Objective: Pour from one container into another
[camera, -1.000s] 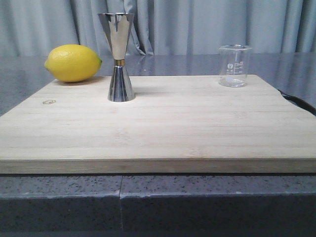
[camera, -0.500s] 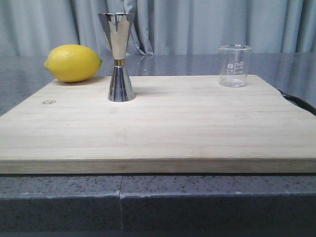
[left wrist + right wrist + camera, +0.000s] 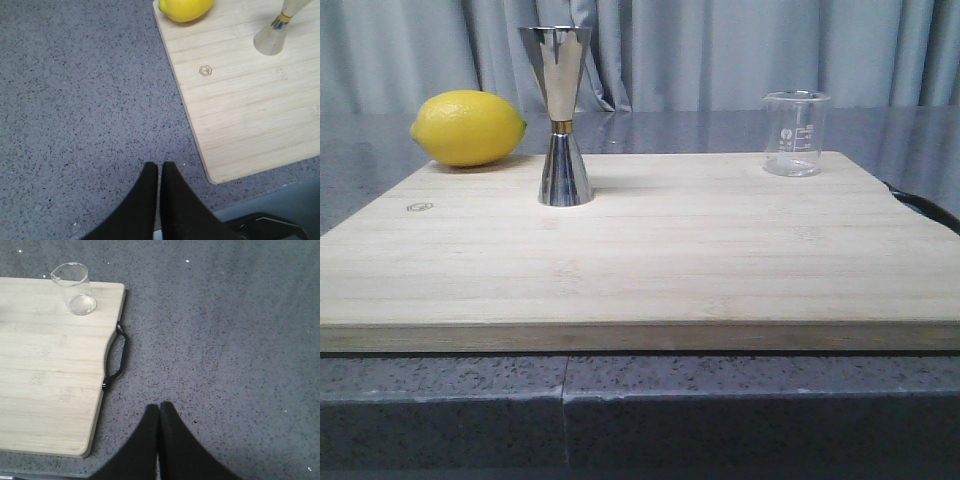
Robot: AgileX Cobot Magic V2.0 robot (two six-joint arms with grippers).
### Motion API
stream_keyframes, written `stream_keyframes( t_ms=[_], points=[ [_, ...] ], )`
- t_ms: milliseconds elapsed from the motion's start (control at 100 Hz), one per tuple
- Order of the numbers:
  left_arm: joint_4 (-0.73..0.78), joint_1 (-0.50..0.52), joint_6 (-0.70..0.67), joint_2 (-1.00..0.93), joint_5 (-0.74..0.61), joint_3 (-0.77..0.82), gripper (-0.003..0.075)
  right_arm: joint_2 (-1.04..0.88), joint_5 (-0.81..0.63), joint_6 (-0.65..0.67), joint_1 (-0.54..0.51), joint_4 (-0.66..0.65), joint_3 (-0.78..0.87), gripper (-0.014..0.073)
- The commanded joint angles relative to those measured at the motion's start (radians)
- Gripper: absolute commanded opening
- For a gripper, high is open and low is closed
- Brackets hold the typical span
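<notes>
The clear glass beaker (image 3: 796, 133) with white marks stands upright at the board's far right corner; the right wrist view shows the beaker (image 3: 75, 289) with its lip. The steel jigger (image 3: 560, 115) with a gold waist band stands upright on the board's left half, and its base (image 3: 271, 40) shows in the left wrist view. My left gripper (image 3: 160, 166) is shut and empty over the grey counter, left of the board. My right gripper (image 3: 160, 405) is shut and empty over the counter, right of the board. Neither gripper shows in the front view.
A yellow lemon (image 3: 468, 127) lies at the far left corner of the wooden cutting board (image 3: 640, 270). The board has a black handle (image 3: 119, 360) on its right edge. Grey speckled counter (image 3: 75, 100) surrounds the board, with curtains behind.
</notes>
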Motion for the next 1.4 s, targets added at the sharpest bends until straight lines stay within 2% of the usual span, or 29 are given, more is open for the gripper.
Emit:
stream_keyframes(
  t_ms=[0,110,270,440,650,840,1390],
  points=[
    [-0.022,0.024,-0.009,-0.058,-0.106,0.021,-0.0019,0.003,-0.063,-0.011,0.001,-0.024,-0.032,-0.0071],
    [0.002,0.088,-0.009,-0.178,-0.263,0.119,-0.0019,0.003,-0.063,-0.011,0.001,-0.024,-0.032,-0.0071],
    [0.015,0.171,-0.009,-0.365,-0.613,0.355,-0.0019,0.003,-0.063,-0.011,0.001,-0.024,-0.032,-0.0071],
    [0.008,0.181,-0.009,-0.543,-0.908,0.65,-0.0019,0.003,-0.063,-0.011,0.001,-0.024,-0.032,-0.0071],
    [0.002,0.181,-0.009,-0.684,-1.159,0.911,-0.0019,0.003,-0.063,-0.011,0.001,-0.024,-0.032,-0.0071],
    [0.002,0.18,-0.009,-0.741,-1.249,1.013,-0.0019,0.003,-0.063,-0.011,0.001,-0.024,-0.032,-0.0071],
    [0.002,0.18,-0.009,-0.741,-1.248,1.012,-0.0019,0.003,-0.061,-0.011,0.001,-0.024,-0.032,-0.0071]
  ],
)
